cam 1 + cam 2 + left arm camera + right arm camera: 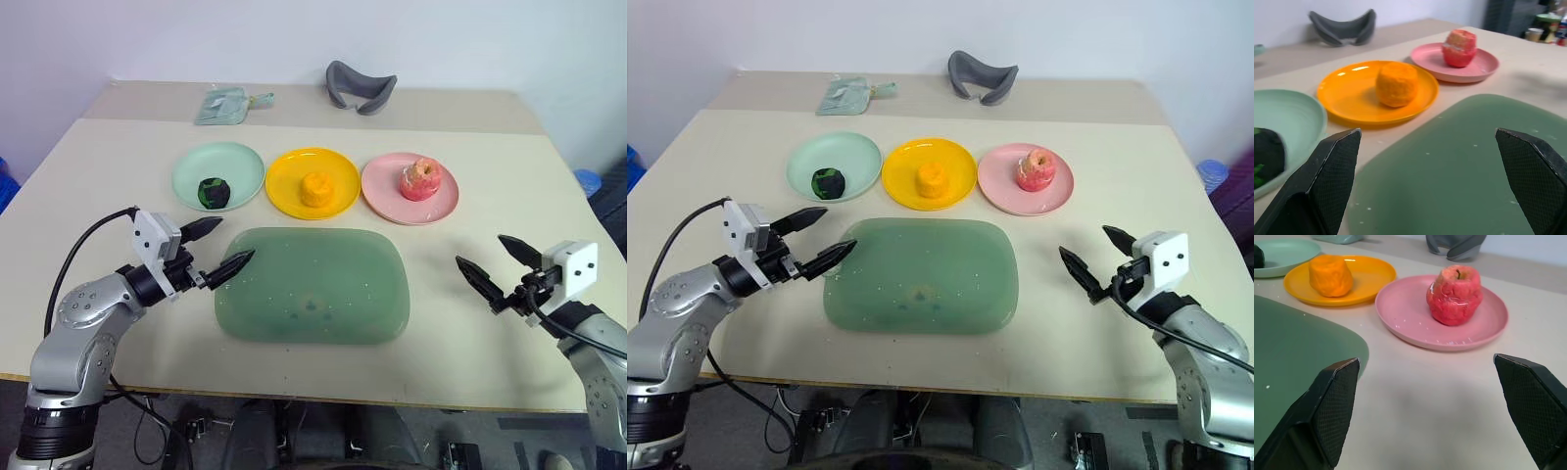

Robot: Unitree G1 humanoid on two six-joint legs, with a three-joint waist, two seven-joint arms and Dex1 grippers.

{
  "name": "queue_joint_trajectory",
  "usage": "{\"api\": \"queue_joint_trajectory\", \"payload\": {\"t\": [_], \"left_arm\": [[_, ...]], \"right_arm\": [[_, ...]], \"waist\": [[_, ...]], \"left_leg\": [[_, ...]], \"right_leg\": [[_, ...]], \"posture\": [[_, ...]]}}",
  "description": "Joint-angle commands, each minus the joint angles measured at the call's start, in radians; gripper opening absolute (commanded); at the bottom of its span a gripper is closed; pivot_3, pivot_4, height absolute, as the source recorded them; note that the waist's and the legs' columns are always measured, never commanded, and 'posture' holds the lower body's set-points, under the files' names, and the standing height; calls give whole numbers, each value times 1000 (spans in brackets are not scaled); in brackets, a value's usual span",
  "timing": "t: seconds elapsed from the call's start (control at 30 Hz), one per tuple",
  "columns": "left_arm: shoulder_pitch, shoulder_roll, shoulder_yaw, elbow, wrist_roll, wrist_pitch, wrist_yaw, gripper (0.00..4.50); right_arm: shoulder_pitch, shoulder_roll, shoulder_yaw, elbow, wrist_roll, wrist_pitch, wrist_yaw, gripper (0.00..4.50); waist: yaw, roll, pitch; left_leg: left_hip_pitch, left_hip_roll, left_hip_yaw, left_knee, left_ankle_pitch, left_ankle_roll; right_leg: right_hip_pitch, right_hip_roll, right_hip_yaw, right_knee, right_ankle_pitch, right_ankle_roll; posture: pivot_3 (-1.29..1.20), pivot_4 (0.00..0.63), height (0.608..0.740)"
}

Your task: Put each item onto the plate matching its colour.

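Three plates stand in a row across the table. The mint green plate (218, 175) holds the dark green-black lumpy piece (214, 192). On the yellow plate (313, 182) rests the orange lumpy fruit (316, 189). The pink-red apple (421, 179) sits upright on the pink plate (409, 187). My left gripper (217, 249) hovers open at the left end of the green tray, nothing between its fingers. My right gripper (498, 262) is open and empty over bare table right of the tray.
A large translucent green tray (312, 284) lies in front of the plates, between my two grippers. A grey curved band (360, 87) and a pale green pouch (227, 105) lie at the far edge. Bare tabletop surrounds the tray on both sides.
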Motion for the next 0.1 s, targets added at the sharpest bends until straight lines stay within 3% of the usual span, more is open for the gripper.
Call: {"api": "queue_joint_trajectory", "payload": {"t": [0.03, 0.1], "left_arm": [[5, 18, 14, -45, -25, 16, -7, 4500], [3, 23, 15, -49, -29, 28, -4, 4500]], "right_arm": [[23, 0, -25, -22, 6, -50, 13, 4459], [31, 1, -21, -10, 2, -66, 17, 4459]], "waist": [[0, 0, 0], [0, 0, 0]], "left_leg": [[0, 0, 0, 0, 0, 0], [0, 0, 0, 0, 0, 0]], "right_leg": [[0, 0, 0, 0, 0, 0], [0, 0, 0, 0, 0, 0]], "posture": [[0, 150, 740], [0, 150, 740]]}}
